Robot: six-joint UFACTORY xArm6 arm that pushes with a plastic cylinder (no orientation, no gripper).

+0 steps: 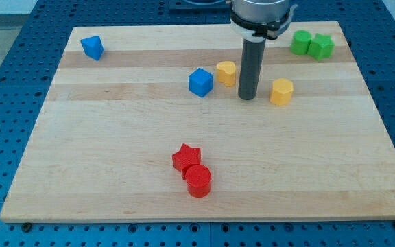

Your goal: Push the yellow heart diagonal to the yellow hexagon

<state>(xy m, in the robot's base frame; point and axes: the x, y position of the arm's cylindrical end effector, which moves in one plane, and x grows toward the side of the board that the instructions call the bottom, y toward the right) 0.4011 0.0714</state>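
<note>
The yellow heart (226, 73) lies on the wooden board (115, 158) in the upper middle of the view. The yellow hexagon (282, 90) lies to its right and a little lower. My tip (247, 98) rests on the board between the two, just right of and below the heart and left of the hexagon. It stands close to the heart, and whether it touches it I cannot tell. A small gap shows between the tip and the hexagon.
A blue cube (201, 82) sits just left of the heart. A blue wedge-like block (92, 47) is at the top left. Two green blocks (301, 42) (321, 46) touch at the top right. A red star (186, 158) and a red cylinder (198, 181) touch at the bottom middle.
</note>
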